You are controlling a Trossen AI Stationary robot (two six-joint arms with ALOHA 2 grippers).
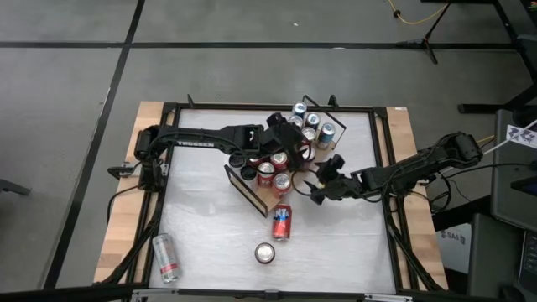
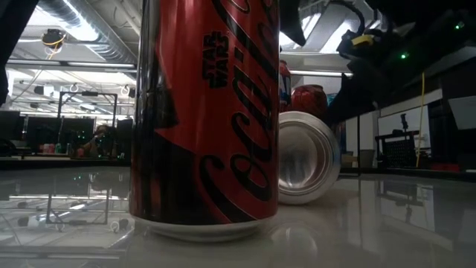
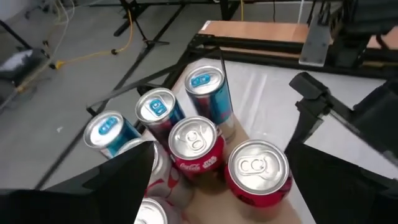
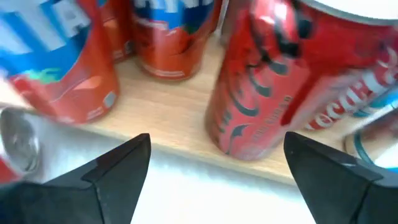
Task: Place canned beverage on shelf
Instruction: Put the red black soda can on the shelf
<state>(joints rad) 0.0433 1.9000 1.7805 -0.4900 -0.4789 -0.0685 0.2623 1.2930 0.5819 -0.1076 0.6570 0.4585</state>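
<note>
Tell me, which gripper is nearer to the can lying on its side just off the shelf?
The right gripper. It hangs open just up and right of the lying can, beside the shelf. The left gripper, also open, is farther, over the cans standing on the shelf.

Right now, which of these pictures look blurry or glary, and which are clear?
High view: evenly lit and sharp, a soft sheen on the white tabletop. Low view: backlit by ceiling lights, so the upright red can looms dark, mirrored in the glossy top. Left wrist view: crisp can tops. Right wrist view: smeared and out of focus, the red cans on the shelf too close.
</note>
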